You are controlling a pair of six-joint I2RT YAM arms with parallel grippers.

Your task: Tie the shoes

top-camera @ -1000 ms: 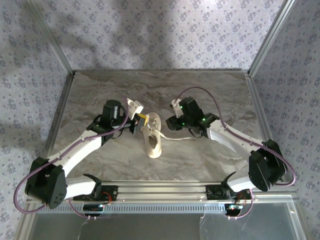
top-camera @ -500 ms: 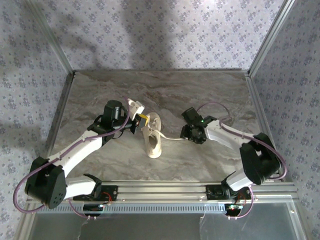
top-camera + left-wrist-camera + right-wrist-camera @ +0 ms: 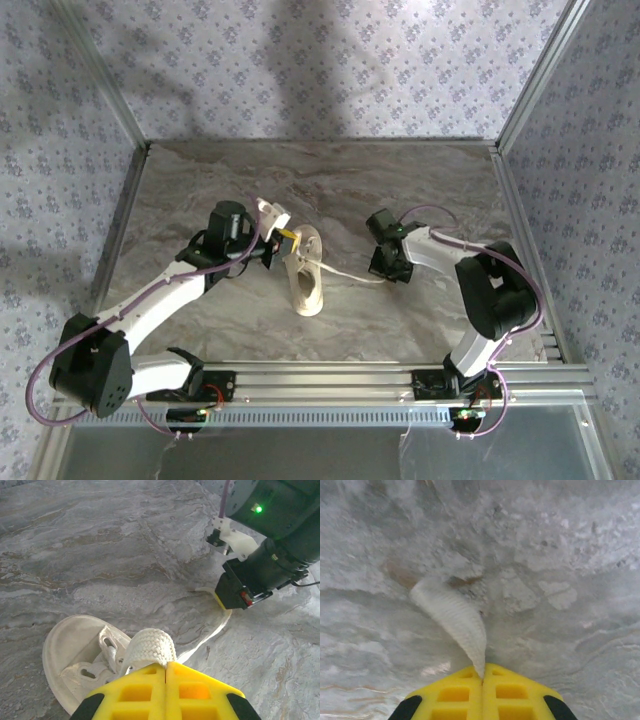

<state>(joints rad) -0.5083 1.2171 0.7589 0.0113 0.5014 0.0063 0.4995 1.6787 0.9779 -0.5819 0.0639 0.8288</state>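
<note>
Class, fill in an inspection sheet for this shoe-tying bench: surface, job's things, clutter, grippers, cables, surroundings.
Surface: marbled grey table.
Job's things: cream sneaker lies mid-table; a lace runs from it toward the right arm.
Clutter: nothing seen.
Grippers: left gripper shut on a lace loop above the sneaker; right gripper shut on the lace, low at the table.
Cables: purple cables run along both arms, away from the sneaker.
Surroundings: patterned walls, metal frame, rail at the near edge.
</note>
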